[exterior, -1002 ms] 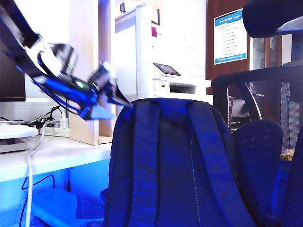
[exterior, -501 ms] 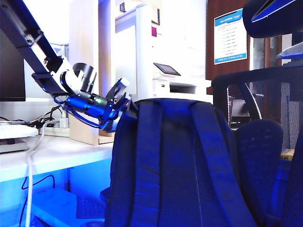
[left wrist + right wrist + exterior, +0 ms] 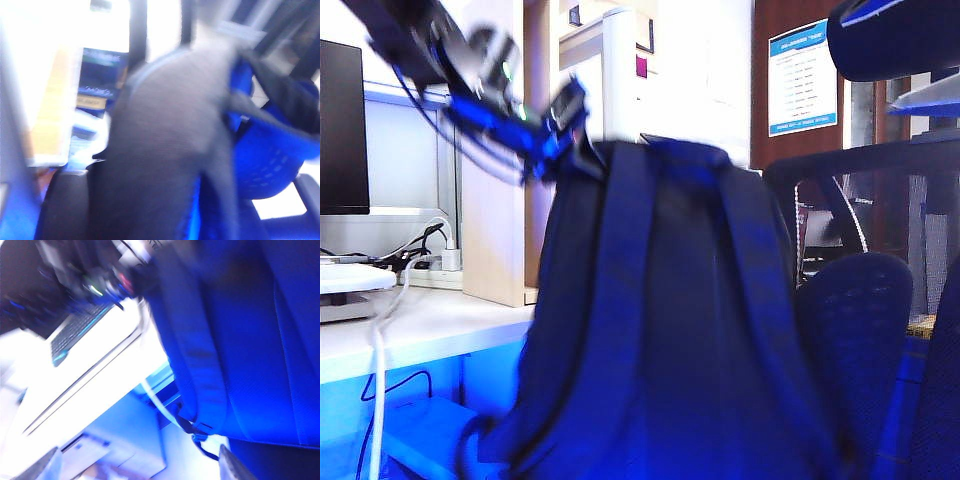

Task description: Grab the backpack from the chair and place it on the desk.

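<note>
At backpack [image 3: 660, 320] top corner: left end effector [image 3: 582, 152] now clamped on it, bag risen | backpack above chair [image 3: 880, 300], beside bench [image 3: 420, 335] | right end effector [image 3: 135, 462] apart, below backpack | lift begun

The right gripper [image 3: 137, 460] hung with its jaws wide apart, only the two fingertips [image 3: 45, 465] showing. Beyond them the navy backpack [image 3: 240, 340] filled much of the frame, one padded strap [image 3: 192, 355] running down it. Beside it lay the white desk [image 3: 90, 375] with a keyboard [image 3: 75, 332], and the blurred left gripper [image 3: 127, 282] sat at the backpack's top.
</note>
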`<action>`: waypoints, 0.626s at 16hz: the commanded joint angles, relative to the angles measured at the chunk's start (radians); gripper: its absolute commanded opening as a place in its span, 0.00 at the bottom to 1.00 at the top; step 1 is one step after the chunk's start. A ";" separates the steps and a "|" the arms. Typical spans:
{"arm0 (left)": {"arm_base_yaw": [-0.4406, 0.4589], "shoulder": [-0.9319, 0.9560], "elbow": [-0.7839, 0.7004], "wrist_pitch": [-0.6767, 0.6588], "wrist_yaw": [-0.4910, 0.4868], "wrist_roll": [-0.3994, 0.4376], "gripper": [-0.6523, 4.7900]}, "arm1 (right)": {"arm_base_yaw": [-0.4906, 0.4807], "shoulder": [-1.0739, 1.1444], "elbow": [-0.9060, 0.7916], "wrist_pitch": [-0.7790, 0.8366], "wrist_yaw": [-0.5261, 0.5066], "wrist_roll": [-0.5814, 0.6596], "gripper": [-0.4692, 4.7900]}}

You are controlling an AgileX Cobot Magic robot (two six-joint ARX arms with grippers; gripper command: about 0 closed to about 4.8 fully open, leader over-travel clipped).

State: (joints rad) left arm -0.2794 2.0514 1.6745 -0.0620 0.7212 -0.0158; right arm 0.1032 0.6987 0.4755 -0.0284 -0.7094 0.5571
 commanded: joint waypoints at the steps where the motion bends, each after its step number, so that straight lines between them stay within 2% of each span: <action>1: 0.010 -0.259 0.050 0.278 -0.056 0.010 0.11 | 0.005 -0.002 0.005 0.009 -0.100 0.001 0.85; 3: 0.011 -0.391 0.055 0.282 -0.150 0.081 0.11 | 0.005 -0.008 0.005 0.010 -0.138 0.001 0.85; 6: 0.072 -0.559 0.055 0.277 -0.216 0.095 0.11 | 0.005 -0.026 0.018 0.010 -0.214 0.001 0.85; 8: 0.154 -0.647 0.056 0.282 -0.298 0.095 0.11 | 0.006 -0.031 0.047 0.013 -0.217 0.000 0.85; 10: 0.311 -0.681 0.067 0.299 -0.309 0.094 0.11 | 0.012 -0.032 0.063 0.043 -0.217 0.001 0.85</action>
State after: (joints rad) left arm -0.0227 1.4101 1.6958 -0.0189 0.4358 0.0784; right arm 0.1093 0.6674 0.5293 -0.0097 -0.9199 0.5575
